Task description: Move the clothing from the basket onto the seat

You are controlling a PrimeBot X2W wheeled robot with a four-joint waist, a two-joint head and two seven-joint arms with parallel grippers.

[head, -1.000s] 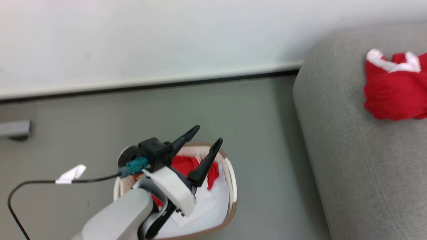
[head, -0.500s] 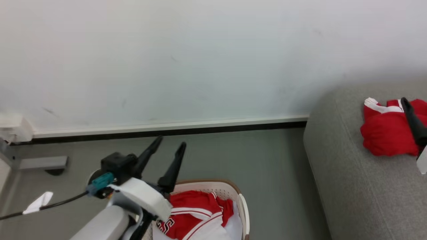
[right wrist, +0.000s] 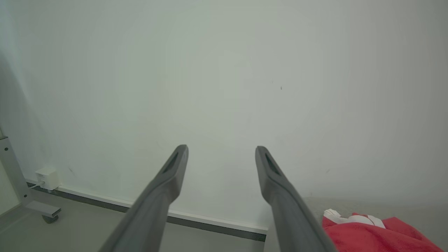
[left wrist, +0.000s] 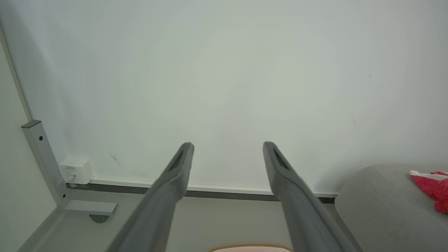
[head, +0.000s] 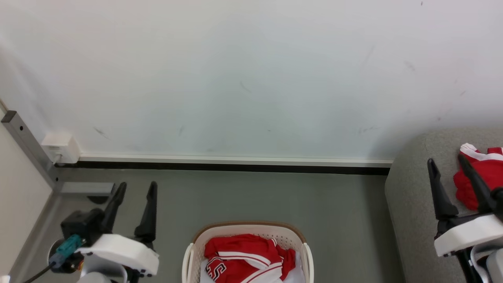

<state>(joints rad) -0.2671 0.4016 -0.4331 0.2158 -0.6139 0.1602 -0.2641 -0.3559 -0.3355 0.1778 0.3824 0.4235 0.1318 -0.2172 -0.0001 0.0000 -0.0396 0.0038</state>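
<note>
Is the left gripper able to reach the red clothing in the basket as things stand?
Probably yes. The left gripper stands open and empty beside the basket, the red clothing lies uncovered on top, and nothing is between them.

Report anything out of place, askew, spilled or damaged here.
Nothing is spilled or broken. A red striped garment lies crumpled in the basket, and a second red garment sits bunched on the sofa; neither is laid flat. The wall carries a few faint dark scuffs.
</note>
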